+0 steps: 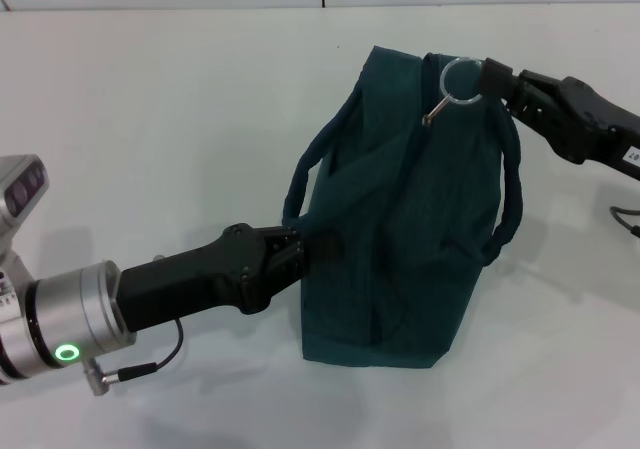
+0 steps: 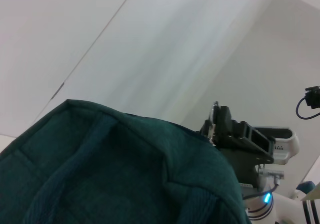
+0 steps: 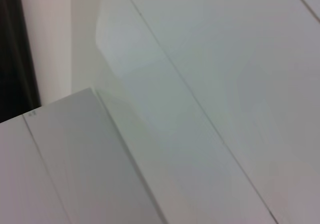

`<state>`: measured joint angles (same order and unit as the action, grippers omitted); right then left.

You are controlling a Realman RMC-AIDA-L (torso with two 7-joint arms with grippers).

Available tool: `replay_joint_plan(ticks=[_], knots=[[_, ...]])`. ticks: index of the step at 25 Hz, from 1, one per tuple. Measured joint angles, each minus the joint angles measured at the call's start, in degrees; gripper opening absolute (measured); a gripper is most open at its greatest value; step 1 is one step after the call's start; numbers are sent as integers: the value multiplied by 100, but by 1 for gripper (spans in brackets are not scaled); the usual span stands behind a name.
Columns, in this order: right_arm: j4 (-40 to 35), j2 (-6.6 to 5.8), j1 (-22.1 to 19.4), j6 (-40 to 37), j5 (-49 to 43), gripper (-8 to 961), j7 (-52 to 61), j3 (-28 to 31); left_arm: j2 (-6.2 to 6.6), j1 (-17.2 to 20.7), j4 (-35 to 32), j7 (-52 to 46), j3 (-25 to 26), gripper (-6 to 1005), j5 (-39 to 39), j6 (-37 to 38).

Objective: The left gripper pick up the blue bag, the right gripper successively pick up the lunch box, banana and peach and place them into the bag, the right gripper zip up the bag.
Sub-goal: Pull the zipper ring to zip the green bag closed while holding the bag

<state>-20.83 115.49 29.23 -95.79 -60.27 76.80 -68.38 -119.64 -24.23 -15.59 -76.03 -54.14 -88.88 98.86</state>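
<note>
The blue bag [image 1: 400, 229] stands upright on the white table [image 1: 150, 119], its zip line running down from the top. My left gripper [image 1: 300, 249] is shut on the bag's left side by a handle. My right gripper [image 1: 492, 75] is at the bag's top right, shut on the clear ring [image 1: 460, 81] of the zip pull. The left wrist view shows the bag's cloth [image 2: 110, 174] close up and the right gripper [image 2: 235, 134] beyond it. The lunch box, banana and peach are out of view.
The bag's two handles [image 1: 510, 184] hang loose at its sides. A black cable [image 1: 625, 219] loops under the right arm. The right wrist view shows only a white wall and panels [image 3: 175, 109].
</note>
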Motion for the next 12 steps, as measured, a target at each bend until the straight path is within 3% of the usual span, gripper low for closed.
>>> replay_joint_plan(ticks=[12], knots=[[1, 0, 4, 492, 198, 6, -117, 0, 4, 91, -6, 0, -1, 50, 82, 11]])
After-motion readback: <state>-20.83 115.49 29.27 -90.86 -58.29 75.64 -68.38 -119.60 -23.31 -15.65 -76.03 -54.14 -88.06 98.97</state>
